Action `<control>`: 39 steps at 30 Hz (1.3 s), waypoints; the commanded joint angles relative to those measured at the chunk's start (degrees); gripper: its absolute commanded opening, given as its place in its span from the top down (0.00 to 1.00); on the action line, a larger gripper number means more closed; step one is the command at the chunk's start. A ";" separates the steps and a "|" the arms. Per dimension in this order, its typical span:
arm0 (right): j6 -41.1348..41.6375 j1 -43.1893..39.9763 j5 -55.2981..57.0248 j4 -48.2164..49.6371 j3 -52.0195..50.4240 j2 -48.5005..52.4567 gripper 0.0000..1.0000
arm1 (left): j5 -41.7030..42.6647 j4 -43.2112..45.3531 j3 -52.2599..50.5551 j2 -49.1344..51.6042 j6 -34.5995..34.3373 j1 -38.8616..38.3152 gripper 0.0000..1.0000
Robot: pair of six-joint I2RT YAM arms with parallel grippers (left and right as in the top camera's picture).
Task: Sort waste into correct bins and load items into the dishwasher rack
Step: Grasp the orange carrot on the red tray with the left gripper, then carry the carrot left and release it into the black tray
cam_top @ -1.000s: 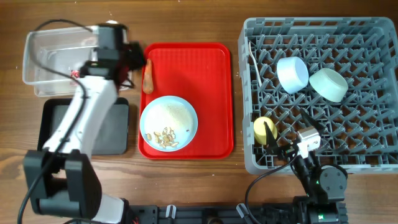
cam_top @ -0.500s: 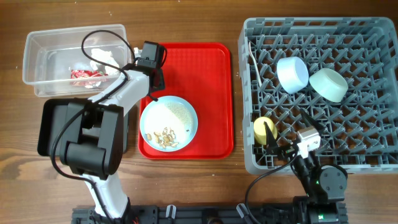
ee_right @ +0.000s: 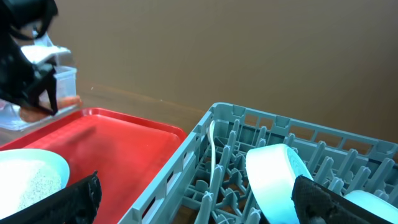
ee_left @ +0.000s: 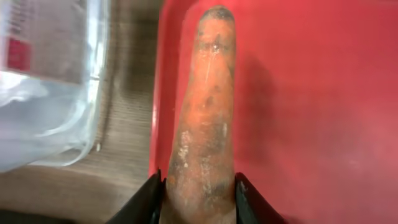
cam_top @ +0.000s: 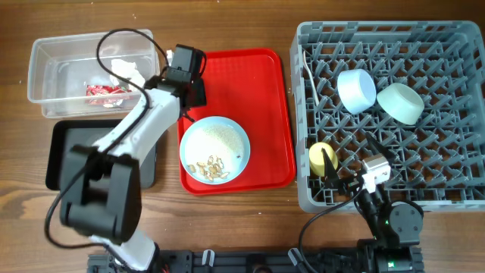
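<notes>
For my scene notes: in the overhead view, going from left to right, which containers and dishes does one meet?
Clear tub → pale blue plate → yellow cup → light blue bowl → mint-green bowl.

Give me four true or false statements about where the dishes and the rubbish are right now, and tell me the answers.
1. The left hand grips the carrot. True.
2. The plate stands in the rack. False: it lies on the red tray, with rice and scraps on it.
3. The yellow cup is in the rack. True.
4. The clear tub holds nothing. False: a tissue and a wrapper lie in it.
</notes>
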 commanded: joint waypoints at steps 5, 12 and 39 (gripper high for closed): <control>-0.33 -0.28 -1.14 0.28 -0.13 -0.46 0.00 | -0.04 -12.63 0.61 -8.20 -7.21 0.87 0.96; -0.31 -0.28 -1.14 0.28 -0.13 -0.46 0.00 | -2.36 -28.72 0.52 -25.29 -21.57 9.51 0.96; -0.31 -0.28 -1.14 0.28 -0.13 -0.46 0.00 | 7.08 -20.11 -15.02 -32.92 -33.79 13.25 0.07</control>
